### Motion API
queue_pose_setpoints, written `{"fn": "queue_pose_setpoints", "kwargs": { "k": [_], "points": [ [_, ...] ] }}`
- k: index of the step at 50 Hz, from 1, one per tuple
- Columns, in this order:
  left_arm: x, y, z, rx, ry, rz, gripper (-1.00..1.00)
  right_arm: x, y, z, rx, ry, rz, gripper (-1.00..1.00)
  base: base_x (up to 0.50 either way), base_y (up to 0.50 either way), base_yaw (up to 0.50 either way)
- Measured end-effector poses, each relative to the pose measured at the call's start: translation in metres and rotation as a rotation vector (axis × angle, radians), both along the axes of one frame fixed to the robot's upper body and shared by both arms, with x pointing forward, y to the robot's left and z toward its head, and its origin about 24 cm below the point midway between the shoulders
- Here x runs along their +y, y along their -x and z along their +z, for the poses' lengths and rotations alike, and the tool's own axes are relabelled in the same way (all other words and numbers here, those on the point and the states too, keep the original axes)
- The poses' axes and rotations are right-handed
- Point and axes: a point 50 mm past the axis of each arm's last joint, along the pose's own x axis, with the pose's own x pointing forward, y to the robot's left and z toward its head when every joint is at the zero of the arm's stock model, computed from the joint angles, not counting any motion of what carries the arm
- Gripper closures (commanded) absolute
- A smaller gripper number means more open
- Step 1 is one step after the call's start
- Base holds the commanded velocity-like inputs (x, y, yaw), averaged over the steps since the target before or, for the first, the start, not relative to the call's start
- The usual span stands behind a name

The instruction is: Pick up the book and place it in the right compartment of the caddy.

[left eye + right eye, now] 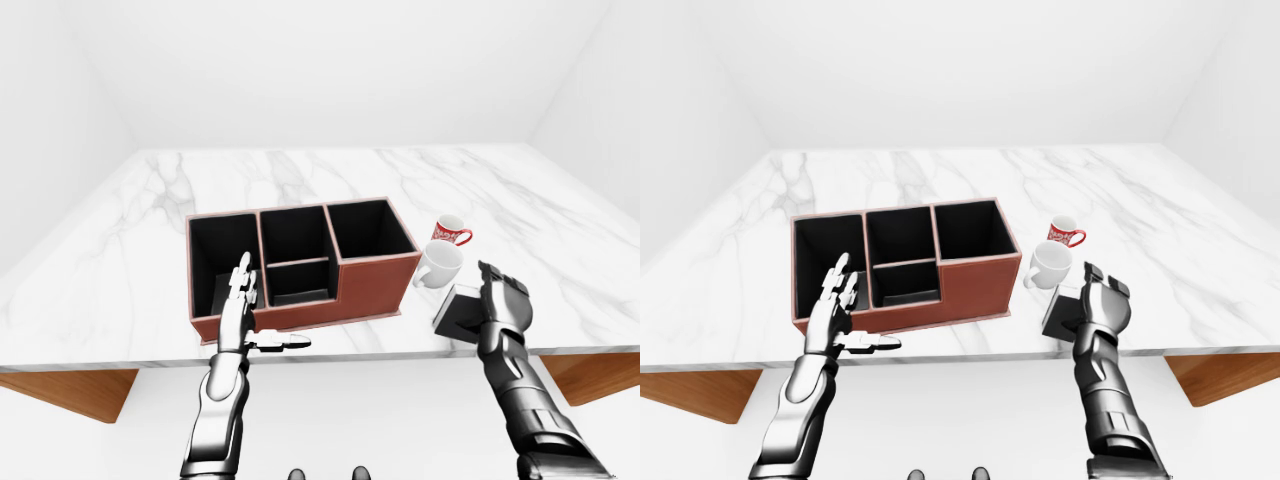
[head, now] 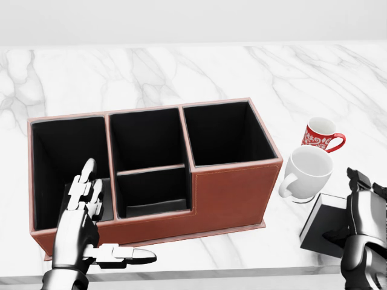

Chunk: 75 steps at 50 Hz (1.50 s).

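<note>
The black book lies flat on the marble counter at the lower right of the head view, beside the caddy's right end. My right hand rests over the book's right part, its fingers bent forward across it and not clearly closed. The reddish-brown caddy has black compartments, and its tall right compartment holds nothing. Over the caddy's lower left corner my left hand stands open, fingers up and thumb out sideways.
A white mug stands just above the book, touching-close to the caddy's right end. A red patterned mug sits behind it. The counter's near edge runs just below the caddy and book.
</note>
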Motion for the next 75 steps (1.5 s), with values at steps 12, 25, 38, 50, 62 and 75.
{"fn": "queue_pose_setpoints", "kwargs": {
  "k": [12, 25, 38, 50, 62, 75],
  "points": [
    [0.0, 0.001, 0.001, -0.006, -0.001, 0.001, -1.0, -0.009, -0.02, 0.011, 0.02, 0.034, -0.019, 1.0, 0.0, 0.0, 0.0],
    [0.0, 0.001, 0.0, -0.005, -0.005, -0.001, -1.0, -0.012, -0.025, 0.008, 0.088, 0.013, -0.011, 1.0, 0.0, 0.0, 0.0],
    [-0.001, 0.002, 0.0, -0.008, -0.008, -0.007, -1.0, -0.015, -0.025, 0.011, 0.103, -0.031, -0.002, 1.0, 0.0, 0.0, 0.0],
    [-0.002, 0.003, 0.001, -0.01, -0.01, -0.011, -1.0, -0.004, 0.0, 0.013, 0.088, -0.017, 0.112, 1.0, 0.0, 0.0, 0.0],
    [-0.002, 0.002, 0.001, -0.011, -0.008, -0.011, -1.0, 0.051, 0.018, 0.015, 0.142, -0.08, 0.317, 1.0, 0.0, 0.0, 0.0],
    [-0.002, 0.003, 0.001, -0.013, -0.009, -0.014, -1.0, 0.079, 0.031, 0.031, 0.184, -0.087, 0.433, 1.0, 0.0, 0.0, 0.0]
  ]
}}
